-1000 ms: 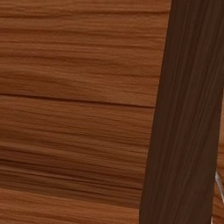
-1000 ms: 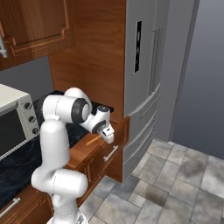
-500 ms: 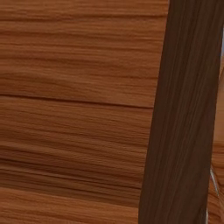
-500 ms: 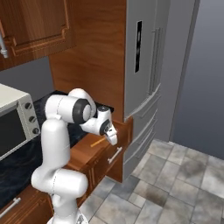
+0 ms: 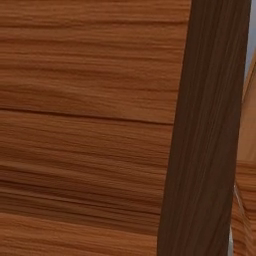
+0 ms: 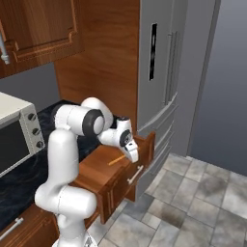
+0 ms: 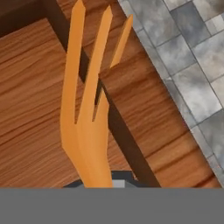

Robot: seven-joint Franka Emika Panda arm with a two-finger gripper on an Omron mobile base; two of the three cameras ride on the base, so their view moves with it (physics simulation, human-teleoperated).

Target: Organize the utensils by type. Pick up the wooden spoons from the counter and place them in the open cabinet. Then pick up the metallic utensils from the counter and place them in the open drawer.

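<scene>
My gripper (image 6: 131, 153) hangs over the front part of the open drawer (image 6: 103, 174), shut on a golden-orange fork (image 6: 116, 159). In the hand view the fork (image 7: 87, 109) runs up from between the fingers, its three tines pointing away. The tines cross the drawer's dark front wall (image 7: 120, 135), with the drawer's wooden bottom to the left of it. The fork is above the drawer and its right tine is pressed into the drawer's front wall. The wooden spoons and the open cabinet are out of view.
A tall steel fridge (image 6: 166, 82) stands just right of the drawer. A microwave (image 6: 17, 130) sits on the dark counter (image 6: 29, 169) at left. Grey floor tiles (image 6: 202, 193) lie below. Brown wood panelling (image 5: 90, 125) stands very close in the left base view.
The gripper has moved right and slightly down with the fork, staying near the drawer's front wall as the drawer slid further open. The gripper has stayed shut.
</scene>
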